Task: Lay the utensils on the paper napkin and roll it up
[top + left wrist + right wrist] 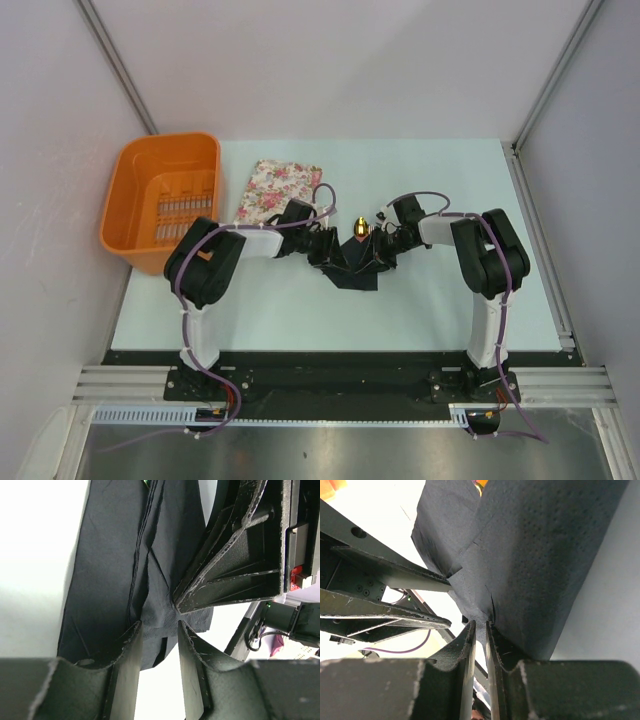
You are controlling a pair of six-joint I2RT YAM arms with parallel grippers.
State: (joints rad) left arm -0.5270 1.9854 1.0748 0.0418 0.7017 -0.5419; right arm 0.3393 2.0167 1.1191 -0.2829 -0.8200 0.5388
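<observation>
The black paper napkin (355, 268) lies bunched and folded at the table's middle, between both grippers. One gold spoon head of the utensils (359, 226) sticks out of its far end; the handles are hidden in the folds. My right gripper (480, 624) is shut on a thin fold of the paper napkin (535, 565), coming in from the right (381, 247). My left gripper (159, 625) stands open from the left (331, 250). A loose edge of the napkin (115, 580) lies at its fingertips, and the right gripper's fingers (225, 575) meet the paper just beyond them.
An orange basket (165, 143) stands at the far left of the table. A pink-and-white floral cloth (280, 188) lies flat beside it, just behind the left arm. Pale walls close in on the table on both sides.
</observation>
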